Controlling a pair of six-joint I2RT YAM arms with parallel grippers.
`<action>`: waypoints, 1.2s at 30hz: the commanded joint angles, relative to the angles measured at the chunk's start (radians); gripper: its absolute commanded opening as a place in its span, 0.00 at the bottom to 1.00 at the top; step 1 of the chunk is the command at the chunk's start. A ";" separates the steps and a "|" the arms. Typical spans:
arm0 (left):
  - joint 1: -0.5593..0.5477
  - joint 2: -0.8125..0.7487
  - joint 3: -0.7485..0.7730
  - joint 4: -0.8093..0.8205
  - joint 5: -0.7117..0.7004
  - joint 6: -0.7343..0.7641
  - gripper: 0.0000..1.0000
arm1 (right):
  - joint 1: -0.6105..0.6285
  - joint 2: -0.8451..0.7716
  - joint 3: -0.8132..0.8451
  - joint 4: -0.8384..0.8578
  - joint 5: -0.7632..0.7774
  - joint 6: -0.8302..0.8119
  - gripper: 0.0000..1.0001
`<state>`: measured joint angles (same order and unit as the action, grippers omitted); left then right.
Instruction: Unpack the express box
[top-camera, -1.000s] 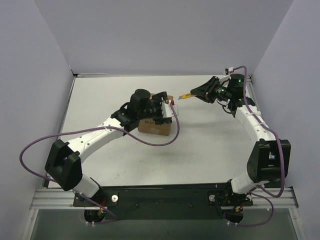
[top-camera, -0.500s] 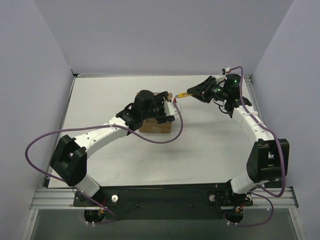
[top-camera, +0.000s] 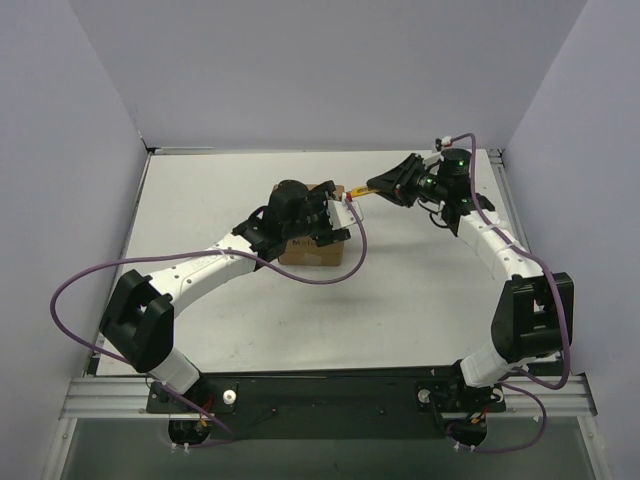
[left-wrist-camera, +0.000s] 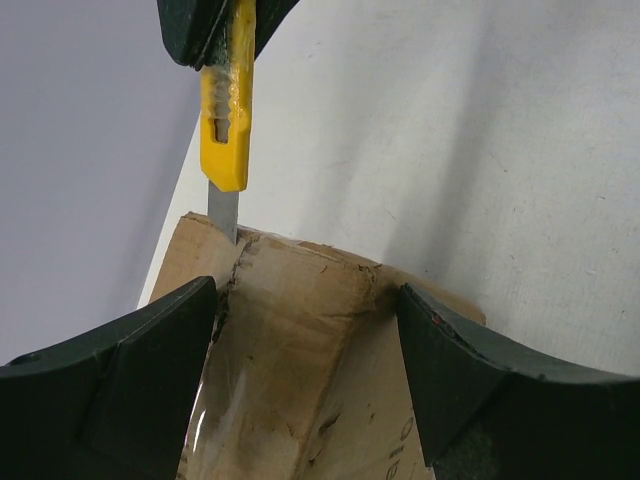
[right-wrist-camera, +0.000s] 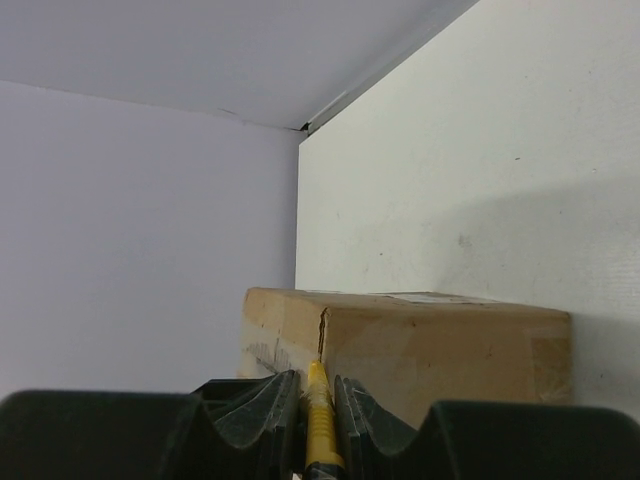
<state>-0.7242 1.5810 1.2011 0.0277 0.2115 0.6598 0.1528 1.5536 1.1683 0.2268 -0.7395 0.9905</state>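
Note:
The express box (top-camera: 312, 250), a brown cardboard carton, stands mid-table. My left gripper (top-camera: 336, 214) holds it, spread wide, with one finger (left-wrist-camera: 140, 370) on each side of the taped top seam (left-wrist-camera: 290, 340). My right gripper (top-camera: 383, 186) is shut on a yellow utility knife (top-camera: 361, 192). In the left wrist view the knife (left-wrist-camera: 228, 110) points down and its blade (left-wrist-camera: 224, 212) meets the box's far top edge at the seam. In the right wrist view the knife (right-wrist-camera: 319, 425) sits between my fingers, aimed at a vertical slit in the box (right-wrist-camera: 430, 350).
White table (top-camera: 420, 290) enclosed by pale walls at the back and on both sides. A purple cable (top-camera: 330, 280) loops from my left wrist down beside the box. Both arm bases stand at the near edge.
My right gripper has carried the knife leftward until the blade reaches the box's edge. The left gripper shifted slightly right, moving the box with it, and has since held still.

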 joint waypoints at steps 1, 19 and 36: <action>0.000 -0.027 -0.006 0.048 -0.017 -0.037 0.82 | 0.008 0.005 0.047 0.034 0.008 -0.018 0.00; 0.002 -0.019 -0.003 0.037 -0.014 -0.051 0.82 | -0.004 0.025 0.073 0.025 0.031 -0.062 0.00; 0.002 0.000 0.015 0.034 -0.009 -0.066 0.82 | -0.018 0.069 0.116 0.052 0.029 -0.069 0.00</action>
<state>-0.7238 1.5810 1.1965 0.0406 0.2073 0.6136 0.1432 1.6108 1.2308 0.2295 -0.7124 0.9409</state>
